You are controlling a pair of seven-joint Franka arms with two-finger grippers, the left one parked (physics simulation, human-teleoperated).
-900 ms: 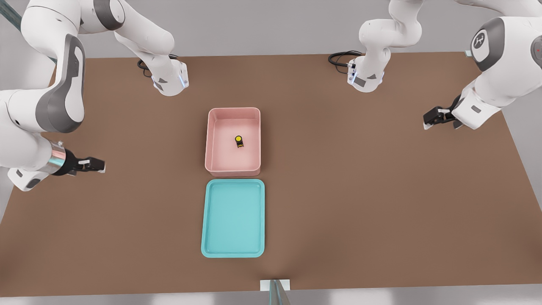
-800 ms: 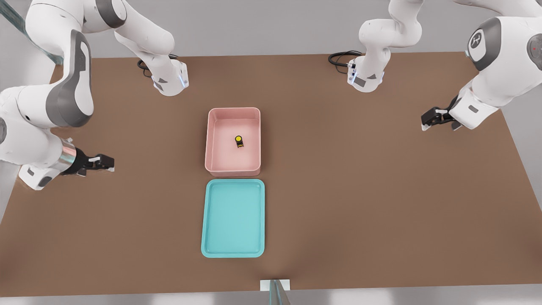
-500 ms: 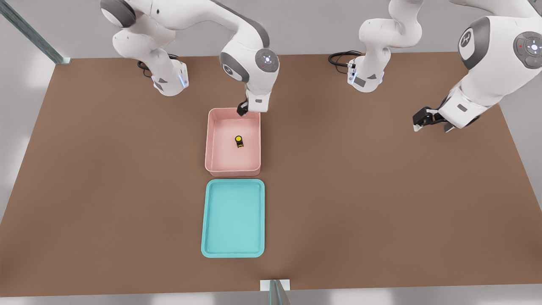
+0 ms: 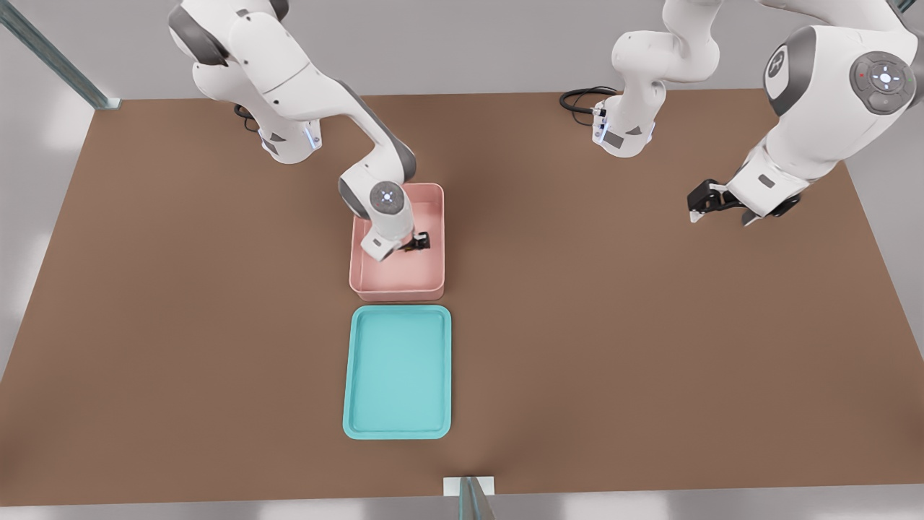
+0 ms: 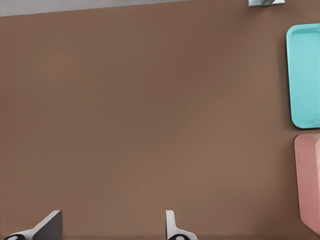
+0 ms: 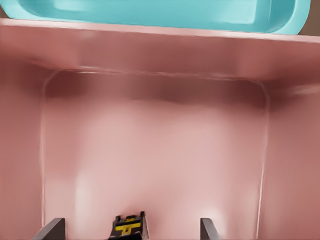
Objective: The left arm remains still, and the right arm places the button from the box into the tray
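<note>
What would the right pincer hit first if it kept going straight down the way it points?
Most likely the button, which sits between the open pincer's fingers inside the pink box. Just beyond it is the box floor, though depth is hard to judge.

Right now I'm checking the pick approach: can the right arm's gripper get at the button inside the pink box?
Probably yes. The gripper is down inside the box, its open fingers straddling the button, with nothing between them.
</note>
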